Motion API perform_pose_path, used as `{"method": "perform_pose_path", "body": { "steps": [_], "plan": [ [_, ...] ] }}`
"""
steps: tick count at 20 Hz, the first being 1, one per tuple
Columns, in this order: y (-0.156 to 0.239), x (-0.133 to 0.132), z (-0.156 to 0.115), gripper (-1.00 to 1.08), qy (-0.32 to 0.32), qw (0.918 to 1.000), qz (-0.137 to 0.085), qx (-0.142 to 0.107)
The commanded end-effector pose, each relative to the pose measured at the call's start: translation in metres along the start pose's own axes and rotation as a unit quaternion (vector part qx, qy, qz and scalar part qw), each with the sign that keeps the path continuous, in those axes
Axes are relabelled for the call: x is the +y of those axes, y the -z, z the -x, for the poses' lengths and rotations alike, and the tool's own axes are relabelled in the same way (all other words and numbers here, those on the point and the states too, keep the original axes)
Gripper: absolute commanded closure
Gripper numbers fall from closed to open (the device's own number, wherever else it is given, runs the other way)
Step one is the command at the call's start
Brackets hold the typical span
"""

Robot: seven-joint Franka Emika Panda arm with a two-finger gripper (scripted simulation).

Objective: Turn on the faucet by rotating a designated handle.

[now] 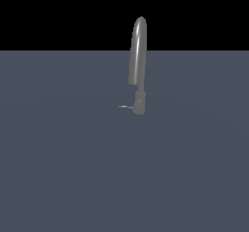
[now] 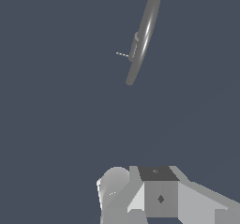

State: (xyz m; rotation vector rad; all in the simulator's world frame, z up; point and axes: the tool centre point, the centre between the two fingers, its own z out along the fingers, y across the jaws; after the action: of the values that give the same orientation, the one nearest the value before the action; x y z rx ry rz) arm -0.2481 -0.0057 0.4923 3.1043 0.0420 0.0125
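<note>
The faucet point(image 1: 137, 51) is a slim grey gooseneck tap that stands upright on the flat grey-blue surface, on a thicker short base point(image 1: 139, 103). The handle point(image 1: 125, 107), a tiny thin lever, sticks out of that base toward the exterior view's left. No part of the arm shows in the exterior view. The wrist view looks down on the faucet point(image 2: 144, 35) and the handle point(image 2: 122, 54) from well away. Blocky grey and white parts of my gripper point(image 2: 160, 190) fill the picture's edge, far from the handle. No separate fingers can be made out there.
A flat grey-blue floor point(image 1: 73, 168) spreads all around the faucet, under a black background. Only the faucet stands on it.
</note>
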Motion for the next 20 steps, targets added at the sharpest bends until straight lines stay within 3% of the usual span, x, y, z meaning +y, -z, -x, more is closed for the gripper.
{"method": "perform_pose_path", "body": {
  "steps": [1, 5, 10, 15, 20],
  "plan": [
    [0.0, 0.0, 0.0, 1.08, 0.0, 1.0, 0.0, 0.0],
    [-0.002, -0.001, -0.003, 1.08, 0.008, 0.9999, 0.007, -0.001],
    [-0.011, -0.006, -0.013, 1.08, 0.038, 0.9986, 0.036, -0.004],
    [-0.027, -0.015, -0.03, 1.08, 0.091, 0.9922, 0.086, -0.01],
    [-0.049, -0.028, -0.051, 1.08, 0.159, 0.9755, 0.151, -0.017]
  ]
}}
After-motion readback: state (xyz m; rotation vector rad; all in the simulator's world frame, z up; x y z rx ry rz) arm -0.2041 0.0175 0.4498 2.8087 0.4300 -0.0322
